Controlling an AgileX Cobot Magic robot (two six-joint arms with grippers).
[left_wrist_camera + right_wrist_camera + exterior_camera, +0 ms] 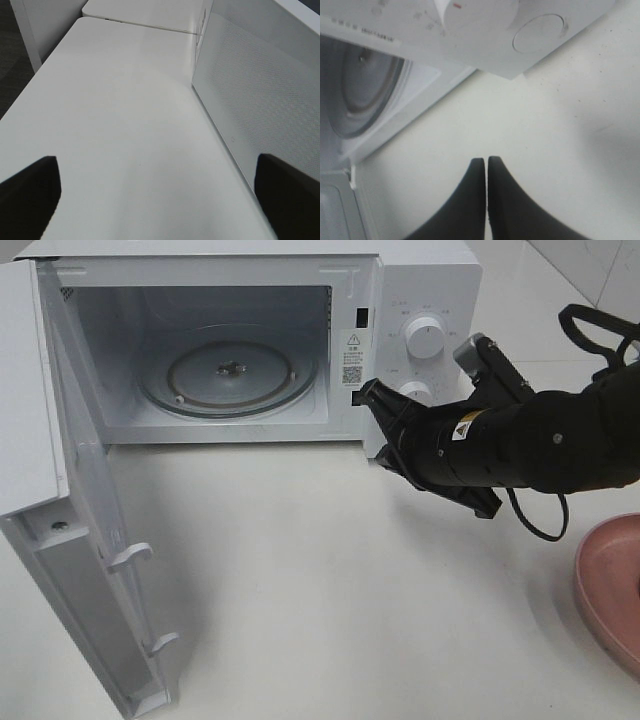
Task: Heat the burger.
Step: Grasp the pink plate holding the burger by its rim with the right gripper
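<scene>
At the desk's [330, 590] back edge the microwave [440, 280] stands with its door [70, 540] swung wide; its cavity holds only one glass turntable [228, 370]. At the right edge one pink plate [605, 580] is cut by the frame. We find the burger in none of our three views. The right claw [368, 392], clenched on nothing, hovers by the two dials [424, 337]. Only the left wrist view shows the left claw [156, 165], released, fingers [30, 195] spread above the desk.
</scene>
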